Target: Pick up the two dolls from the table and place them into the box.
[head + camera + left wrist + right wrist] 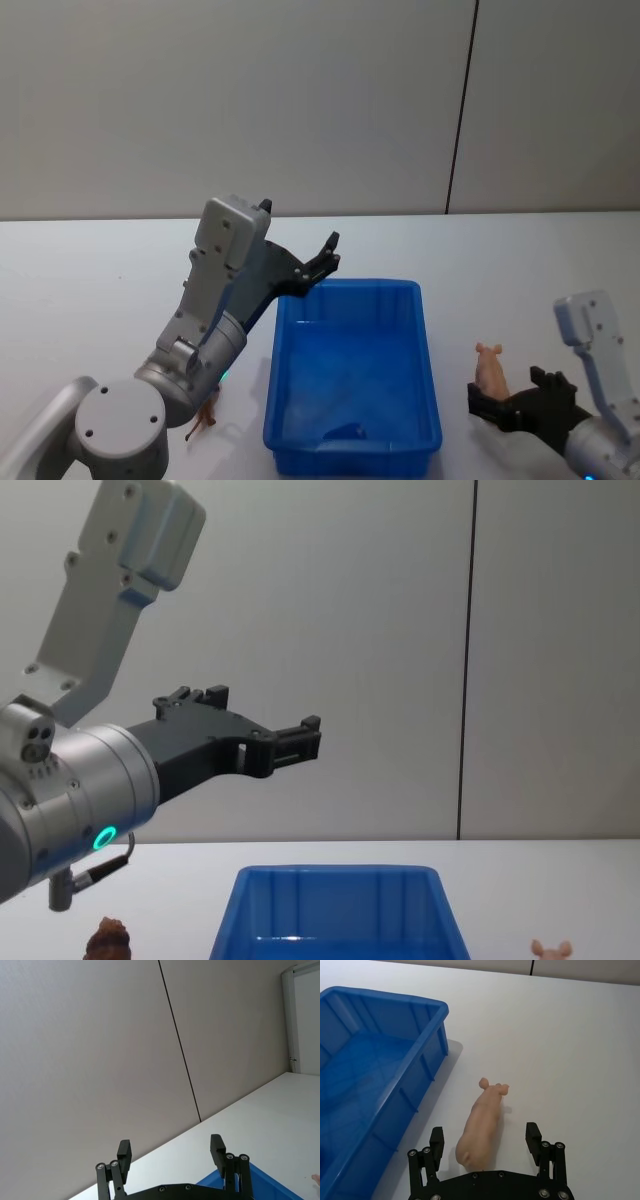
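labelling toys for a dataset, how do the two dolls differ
The brown doll is dark and lumpy; the pink doll is pale and smooth. The brown doll sits left of the box; the pink doll sits right of it, at the right gripper's open fingers. Both rest on the table.

Bare lab-like test space: plain white table [100, 270], grey wall panels [250, 100].
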Controlling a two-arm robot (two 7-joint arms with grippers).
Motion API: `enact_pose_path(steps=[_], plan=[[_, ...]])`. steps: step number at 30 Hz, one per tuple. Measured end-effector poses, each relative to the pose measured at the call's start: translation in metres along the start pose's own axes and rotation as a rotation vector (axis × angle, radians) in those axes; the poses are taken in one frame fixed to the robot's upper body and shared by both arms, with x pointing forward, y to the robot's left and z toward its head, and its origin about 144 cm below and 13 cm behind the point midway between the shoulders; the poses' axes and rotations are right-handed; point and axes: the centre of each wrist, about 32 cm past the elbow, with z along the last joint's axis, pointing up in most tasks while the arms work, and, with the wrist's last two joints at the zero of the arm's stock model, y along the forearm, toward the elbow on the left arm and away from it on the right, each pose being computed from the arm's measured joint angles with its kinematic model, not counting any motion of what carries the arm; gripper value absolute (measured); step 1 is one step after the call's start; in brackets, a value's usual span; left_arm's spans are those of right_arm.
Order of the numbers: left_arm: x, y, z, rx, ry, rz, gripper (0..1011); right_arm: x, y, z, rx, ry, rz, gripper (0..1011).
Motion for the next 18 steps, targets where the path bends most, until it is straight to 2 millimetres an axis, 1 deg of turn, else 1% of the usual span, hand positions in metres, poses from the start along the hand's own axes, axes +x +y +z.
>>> enact_pose_path(steps=[7,8,11,12,13,14,15,17,18], plan=[[0.000,0.000,0.000,0.000,0.000,0.000,1000,-0.007,0.014,0.000,-0.007,0.004,-0.012,999],[0.000,0.000,0.000,0.000,0.000,0.000,1000,-0.008,0.015,0.000,-0.007,0.003,-0.012,956],[0.000,0.000,0.000,0.000,0.000,0.000,1000,-0.010,0.019,0.001,-0.008,0.004,-0.015,907],[0.000,0.000,0.000,0.000,0.000,0.000,1000,-0.011,0.020,0.001,-0.009,0.004,-0.016,907],[0.000,0.000,0.000,0.000,0.000,0.000,1000,-0.011,0.020,0.001,-0.009,0.004,-0.016,860],[0.000,0.000,0.000,0.000,0.000,0.000,1000,-0.012,0.022,0.001,-0.009,0.004,-0.017,836],[0.000,0.000,0.000,0.000,0.000,0.000,1000,-0.013,0.023,0.001,-0.009,0.004,-0.019,785],[0.000,0.000,0.000,0.000,0.000,0.000,1000,-0.013,0.024,0.001,-0.009,0.005,-0.020,748],[0.000,0.000,0.000,0.000,0.000,0.000,1000,-0.014,0.025,0.001,-0.010,0.005,-0.021,690]])
